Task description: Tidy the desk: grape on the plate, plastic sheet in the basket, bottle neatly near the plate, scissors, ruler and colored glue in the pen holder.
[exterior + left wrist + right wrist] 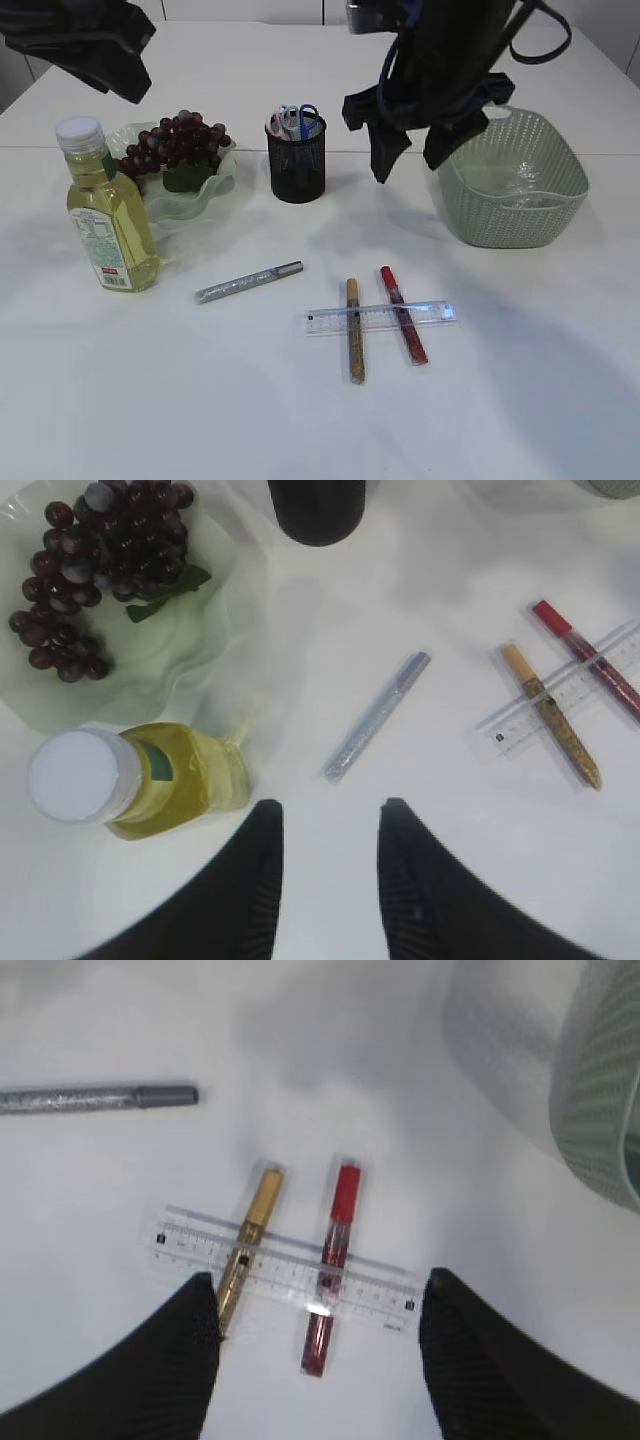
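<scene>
Dark grapes (178, 138) (105, 550) lie on the pale green plate (215, 185) (190, 630). The yellow bottle (108, 215) (150, 775) stands upright beside the plate. The clear ruler (380, 317) (285, 1267) lies across the gold glue pen (354, 330) (247, 1240) and the red glue pen (402, 313) (330, 1265). A silver glue pen (248, 282) (375, 717) (95, 1098) lies apart. Scissors (300, 120) stand in the black pen holder (296, 160). The plastic sheet (520, 185) lies in the basket (512, 220). My left gripper (330, 815) is open and empty. My right gripper (318, 1295) is open above the ruler (408, 150).
The basket's rim shows at the right of the right wrist view (600, 1100). The pen holder's base shows at the top of the left wrist view (315, 510). The left arm (90, 45) hangs over the far left corner of the white table.
</scene>
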You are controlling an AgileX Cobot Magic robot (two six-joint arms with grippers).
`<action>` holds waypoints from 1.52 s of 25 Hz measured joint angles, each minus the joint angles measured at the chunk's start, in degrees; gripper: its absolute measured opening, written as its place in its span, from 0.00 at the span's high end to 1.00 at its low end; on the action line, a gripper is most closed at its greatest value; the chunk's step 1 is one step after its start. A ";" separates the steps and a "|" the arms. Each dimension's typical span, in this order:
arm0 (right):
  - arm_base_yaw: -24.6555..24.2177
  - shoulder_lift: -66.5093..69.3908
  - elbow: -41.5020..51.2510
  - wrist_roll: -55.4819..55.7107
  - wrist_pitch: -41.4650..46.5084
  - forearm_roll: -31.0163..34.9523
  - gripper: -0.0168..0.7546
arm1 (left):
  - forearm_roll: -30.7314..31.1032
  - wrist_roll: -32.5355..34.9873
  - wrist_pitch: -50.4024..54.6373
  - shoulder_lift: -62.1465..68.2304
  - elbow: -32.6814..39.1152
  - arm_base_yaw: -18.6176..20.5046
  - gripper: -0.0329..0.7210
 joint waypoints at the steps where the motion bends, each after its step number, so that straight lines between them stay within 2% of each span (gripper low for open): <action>1: 0.00 -0.59 1.24 0.00 0.00 0.00 0.33 | -0.09 0.65 0.22 0.00 0.00 0.00 0.63; 14: -0.97 -17.83 23.38 1.96 0.00 -3.41 0.36 | -6.19 11.76 2.20 1.98 0.00 -0.59 0.60; 22: -7.22 -32.80 38.70 3.35 0.00 -4.10 0.36 | -5.80 17.18 2.30 9.31 -1.90 -8.54 0.59; 28: -7.44 -43.87 48.38 4.86 0.00 -0.28 0.36 | -5.80 21.35 2.38 18.43 -6.93 -11.73 0.49; 33: -7.44 -47.78 51.08 4.98 0.08 0.03 0.36 | -6.02 28.96 2.38 26.61 -11.10 -14.03 0.47; 38: -7.44 -48.19 51.16 4.87 0.08 -0.30 0.36 | -7.13 32.59 2.38 34.37 -14.59 -15.13 0.47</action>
